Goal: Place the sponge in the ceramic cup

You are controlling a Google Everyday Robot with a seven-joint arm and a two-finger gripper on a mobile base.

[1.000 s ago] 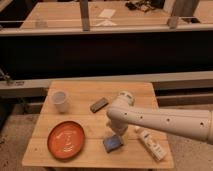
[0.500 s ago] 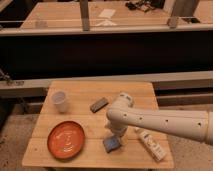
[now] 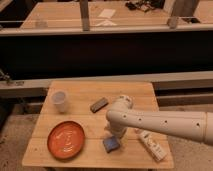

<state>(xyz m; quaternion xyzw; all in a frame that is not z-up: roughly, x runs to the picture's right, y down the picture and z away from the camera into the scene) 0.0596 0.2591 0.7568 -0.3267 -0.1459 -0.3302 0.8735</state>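
Sponge (image 3: 110, 145), a flat blue pad, lay well apart from the whitish ceramic cup (image 3: 59, 101); the gripper (image 3: 115, 135) hung open over the pad, seemingly to grasp.

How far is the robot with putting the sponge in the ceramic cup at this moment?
Done: nothing yet; the ceramic cup stands at the back left of the table, apart from the sponge. In hand: the gripper hangs open just above the sponge, which lies flat near the front edge, not gripped. Left: grasp it, lift it, carry it over to the cup and drop it in.
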